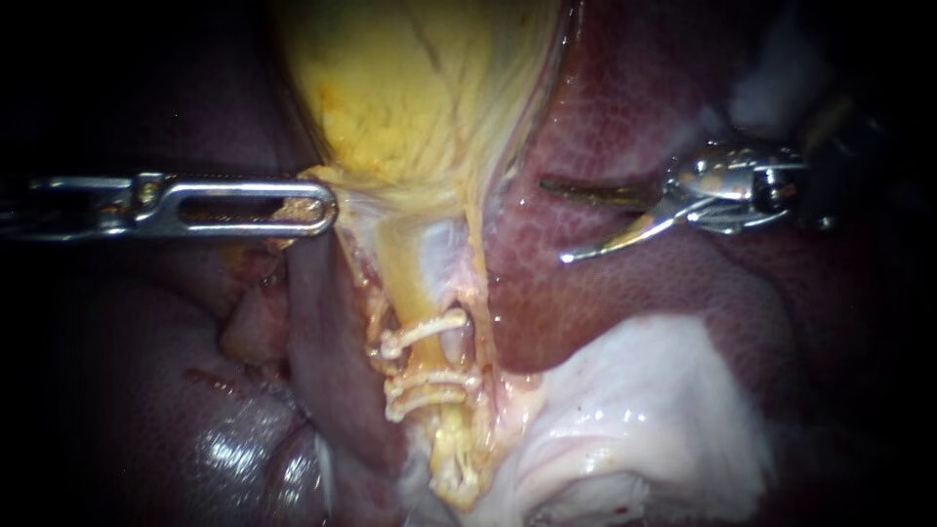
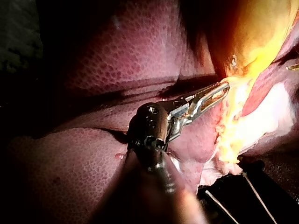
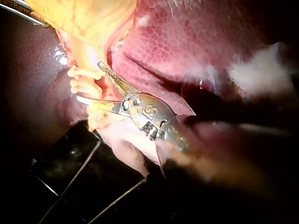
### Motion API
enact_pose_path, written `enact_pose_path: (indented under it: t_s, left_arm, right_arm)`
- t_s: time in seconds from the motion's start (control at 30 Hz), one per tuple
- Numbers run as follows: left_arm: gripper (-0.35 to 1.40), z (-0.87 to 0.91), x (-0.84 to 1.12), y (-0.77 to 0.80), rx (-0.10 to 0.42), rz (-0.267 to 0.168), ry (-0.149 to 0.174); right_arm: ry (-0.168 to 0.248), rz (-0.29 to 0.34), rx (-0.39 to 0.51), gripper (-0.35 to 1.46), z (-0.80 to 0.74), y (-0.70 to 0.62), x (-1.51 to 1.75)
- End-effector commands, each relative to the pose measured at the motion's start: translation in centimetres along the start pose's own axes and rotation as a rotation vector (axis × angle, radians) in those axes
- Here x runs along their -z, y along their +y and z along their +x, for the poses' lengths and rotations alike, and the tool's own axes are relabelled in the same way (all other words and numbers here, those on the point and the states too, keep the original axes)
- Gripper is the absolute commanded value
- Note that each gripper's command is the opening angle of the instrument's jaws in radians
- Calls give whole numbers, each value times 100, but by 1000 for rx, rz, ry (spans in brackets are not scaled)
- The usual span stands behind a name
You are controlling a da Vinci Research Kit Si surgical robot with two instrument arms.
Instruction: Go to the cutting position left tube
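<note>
1. Left instrument (image 1: pixel 324 206): its shaft enters from the left. The two windowed jaws are pressed together on the lower edge of the gallbladder (image 1: pixel 410 88). This grip appears to draw the gallbladder sideways and keep the tissue below it stretched and exposed.
2. Target: a clipped tube (image 1: pixel 408 278) runs down from the gallbladder at the centre of the endoscope view. Pale clips (image 1: pixel 425 330) cross it, one above and two close together below, with a short bare stretch between them. A thin strand lies just beside it on the right. Which of these is the left tube cannot be told for certain.
3. Right instrument (image 1: pixel 553 221): its shaft enters from the right. The two thin blades are spread apart and hold nothing. They hover over the liver (image 1: pixel 664 98), apart from the tube, with the tips pointing toward it.
4. Judgement: the blades are open in readiness. The cutting position, probably the gap between the clips, is not yet reached.
</note>
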Motion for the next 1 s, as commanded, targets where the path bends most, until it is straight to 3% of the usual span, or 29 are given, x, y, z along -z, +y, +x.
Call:
enact_pose_path:
  t_s: [0.03,0.23,0.4,0.67,1.0]
  left_arm:
    - [-35,0,0,0,0,0,0]
    - [-35,0,1,1,0,1,1]
    - [-35,-1,2,3,0,-1,0]
    - [-35,-1,5,4,0,-3,-1]
    - [-35,0,6,-1,1,-5,-2]
  right_arm:
    - [-19,10,-8,138,-8,-1,-7]
    - [-94,73,-69,136,-55,-8,-40]
    - [-133,109,-97,136,-80,-14,-58]
    - [-149,143,-124,135,-103,-13,-79]
    - [-166,142,-160,135,-127,5,-105]
